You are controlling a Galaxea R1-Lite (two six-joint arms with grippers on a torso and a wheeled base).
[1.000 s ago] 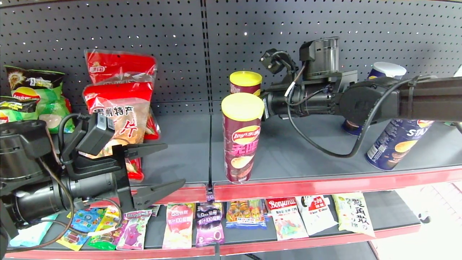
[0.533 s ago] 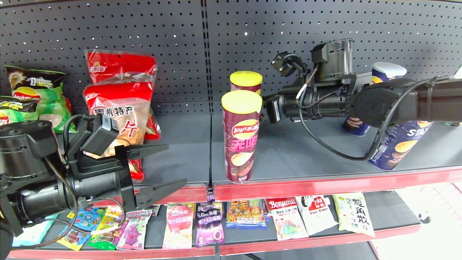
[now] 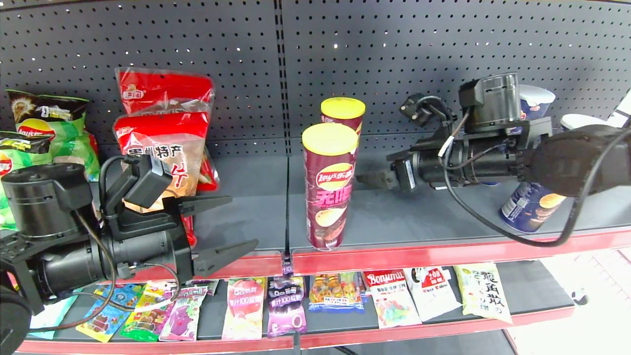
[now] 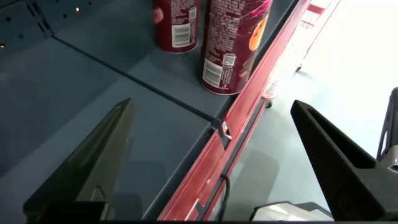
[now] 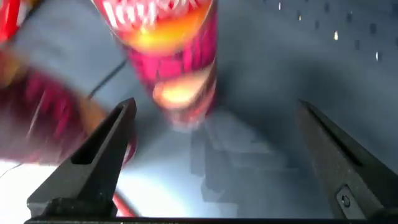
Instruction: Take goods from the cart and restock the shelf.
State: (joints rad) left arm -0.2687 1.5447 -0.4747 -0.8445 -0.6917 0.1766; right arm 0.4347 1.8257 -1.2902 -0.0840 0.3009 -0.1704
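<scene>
Two maroon chip cans with yellow lids stand upright on the upper shelf (image 3: 443, 254). The front can (image 3: 329, 187) is near the red edge and the rear can (image 3: 343, 116) is just behind it. My right gripper (image 3: 374, 178) hovers over the shelf to the right of the cans, open and empty. Its wrist view has the gripper (image 5: 214, 104) facing a maroon can (image 5: 174, 56) a short way off. My left gripper (image 3: 244, 221) hangs open and empty at the shelf's front edge, left of the cans. In the left wrist view, both cans (image 4: 233, 43) lie beyond that gripper (image 4: 211, 106).
Red snack bags (image 3: 162, 138) and green chip bags (image 3: 44, 133) fill the shelf's left part. Blue cans (image 3: 530, 204) stand at the right behind my right arm. Small sachets (image 3: 286, 305) line the lower shelf. Bare shelf lies between the red bags and the cans.
My right gripper has drawn back to the right and slightly down, away from the rear can, which now stands free. The left arm has barely shifted.
</scene>
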